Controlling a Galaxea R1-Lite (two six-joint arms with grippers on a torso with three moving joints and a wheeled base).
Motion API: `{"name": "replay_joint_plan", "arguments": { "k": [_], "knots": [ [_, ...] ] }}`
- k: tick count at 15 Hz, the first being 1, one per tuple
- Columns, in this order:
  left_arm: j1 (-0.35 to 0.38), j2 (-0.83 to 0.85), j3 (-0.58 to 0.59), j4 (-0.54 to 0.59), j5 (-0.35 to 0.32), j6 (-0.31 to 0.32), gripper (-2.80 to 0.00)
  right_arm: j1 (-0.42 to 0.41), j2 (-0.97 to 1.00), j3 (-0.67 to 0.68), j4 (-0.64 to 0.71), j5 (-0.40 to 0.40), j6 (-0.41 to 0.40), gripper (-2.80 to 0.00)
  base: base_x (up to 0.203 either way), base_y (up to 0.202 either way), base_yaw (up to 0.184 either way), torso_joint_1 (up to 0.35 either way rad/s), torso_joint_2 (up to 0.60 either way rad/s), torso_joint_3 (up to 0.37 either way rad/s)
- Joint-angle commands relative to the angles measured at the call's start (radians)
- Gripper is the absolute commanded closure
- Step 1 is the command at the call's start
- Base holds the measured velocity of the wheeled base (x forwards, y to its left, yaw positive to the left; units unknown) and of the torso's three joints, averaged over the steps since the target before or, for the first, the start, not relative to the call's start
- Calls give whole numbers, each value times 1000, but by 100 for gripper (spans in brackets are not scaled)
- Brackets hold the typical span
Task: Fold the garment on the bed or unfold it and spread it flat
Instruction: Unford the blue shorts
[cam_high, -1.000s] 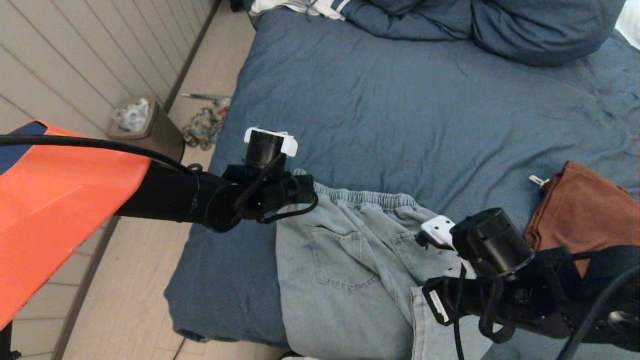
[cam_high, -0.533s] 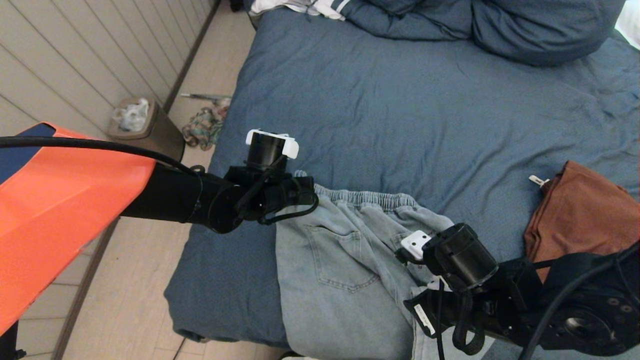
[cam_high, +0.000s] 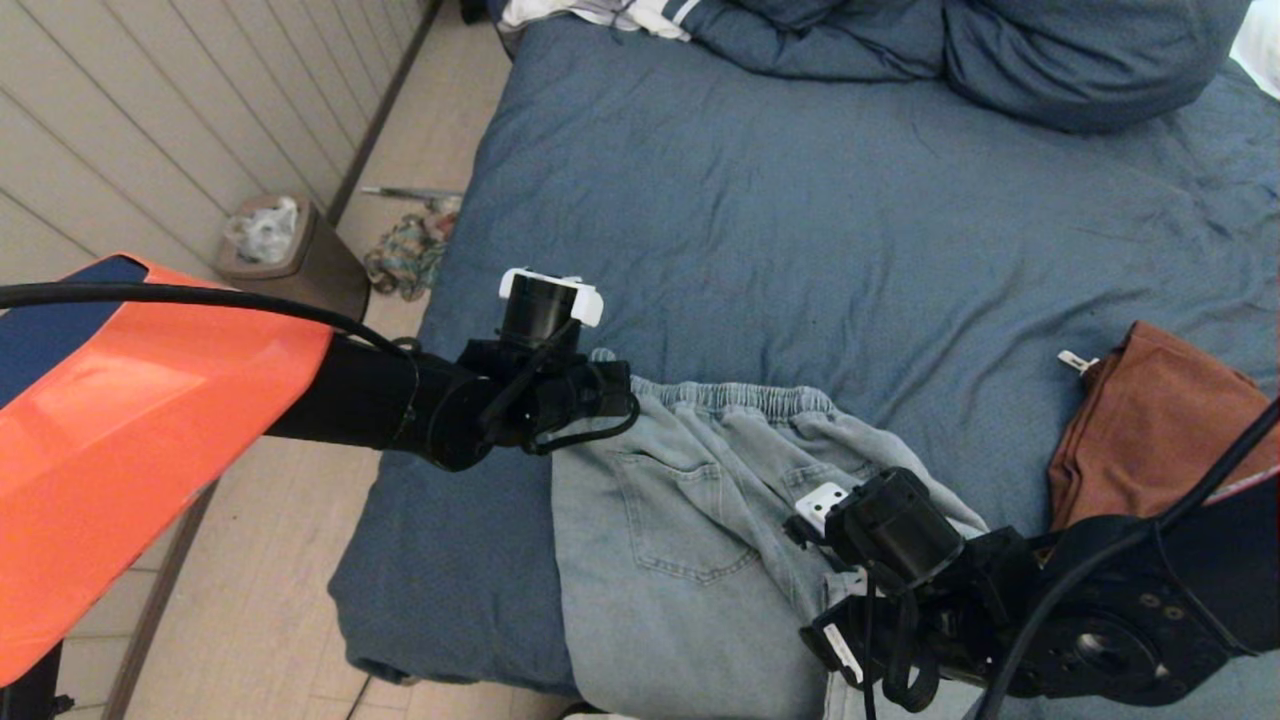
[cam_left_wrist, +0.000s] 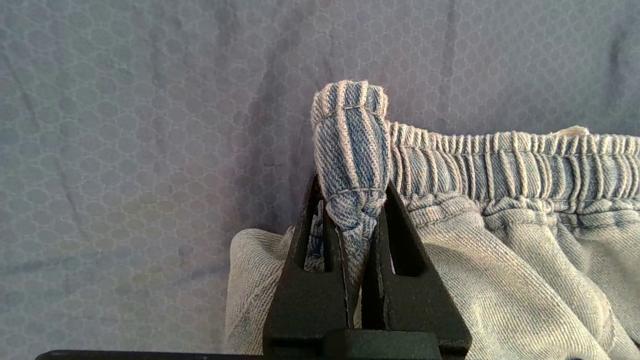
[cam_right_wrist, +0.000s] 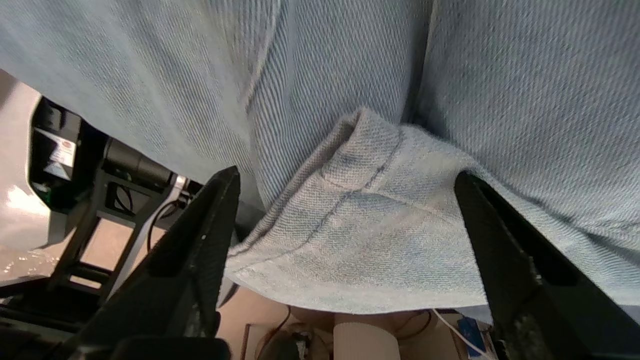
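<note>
Nearest the robot, the right gripper (cam_right_wrist: 345, 240) sits low at the near edge of the bed (cam_high: 800, 230), its jaws spread wide and gripping nothing; in the right wrist view a folded hem of the light-blue jeans (cam_high: 690, 540) lies between the two black fingers (cam_right_wrist: 200, 250) without being pinched by either. In the head view that gripper's fingers are hidden under its own wrist housing and cables, so only the arm's bulk shows over the jeans' near right part. The jeans lie on the near edge of the bed, back pockets up, and their legs run off the bottom of the head view, so how far they hang cannot be told. A little farther, at the jeans' left waist corner, the left gripper (cam_left_wrist: 352, 250) is clenched on a bunched fold of the elastic waistband (cam_left_wrist: 500, 160), which stands up between its jaws; the rest of the waistband stretches away across the slate-blue cover. In the head view the grip itself is masked by the black wrist. To the right, a rust-brown folded cloth (cam_high: 1160, 430) rests on the bed, partly covered by the right arm and cut by the picture's edge. At the far end lies rumpled blue bedding (cam_high: 1000, 50). Beside the bed on the left, a small bin (cam_high: 290, 250) stands on the floor against the wall.
</note>
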Motion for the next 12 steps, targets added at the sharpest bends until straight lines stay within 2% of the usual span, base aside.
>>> {"name": "replay_joint_plan", "arguments": {
  "k": [1,2,6,8,12],
  "knots": [
    [0,7,-3,-2,2,-2,0,-27,34,11,-3,-2,2,-280,0,0,0,0,0,0],
    [0,7,-3,-2,2,-2,0,-31,38,14,-4,0,0,0,0,0,0,0,0,0],
    [0,12,-3,-2,2,-2,0,-44,47,5,-6,-2,0,0,0,0,0,0,0,0],
    [0,13,-3,-2,2,-2,0,-58,44,12,-51,-4,-1,0,0,0,0,0,0,0],
    [0,12,-3,-2,2,-2,0,-72,-74,61,-65,-22,-9,0,0,0,0,0,0,0]
  ]
}}
